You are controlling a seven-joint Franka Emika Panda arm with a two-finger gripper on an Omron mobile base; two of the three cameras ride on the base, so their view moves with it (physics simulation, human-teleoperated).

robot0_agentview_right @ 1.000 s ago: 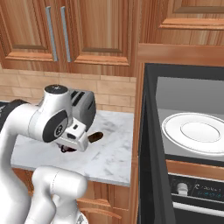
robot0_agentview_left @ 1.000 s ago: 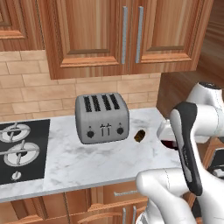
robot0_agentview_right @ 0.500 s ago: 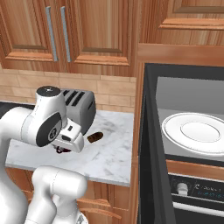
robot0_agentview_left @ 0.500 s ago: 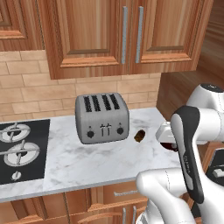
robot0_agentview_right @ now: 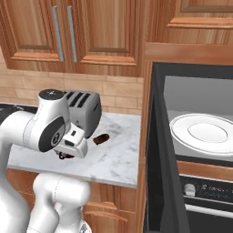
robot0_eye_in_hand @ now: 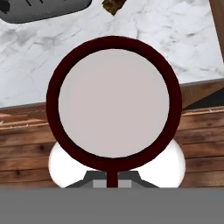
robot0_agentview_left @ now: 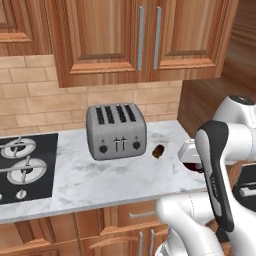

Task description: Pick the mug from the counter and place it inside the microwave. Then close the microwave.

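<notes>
gripping mug [robot0_eye_in_hand: 113, 100] in closed end effector [robot0_eye_in_hand: 112, 180] above counter [robot0_eye_in_hand: 166, 39] edge

You're looking straight down into the mug [robot0_eye_in_hand: 113, 103], its dark red rim ringing a pale inside. Beyond it lies the counter [robot0_eye_in_hand: 175, 39], with a brown lump [robot0_eye_in_hand: 114, 5] near the top edge.

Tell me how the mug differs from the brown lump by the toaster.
The mug is dark red, round and pale inside; the brown lump is oblong and solid-looking. The mug is bigger than the lump. The mug is held up off the counter in the shut claw; the lump lies on the marble. Both are far smaller than the toaster.
</notes>
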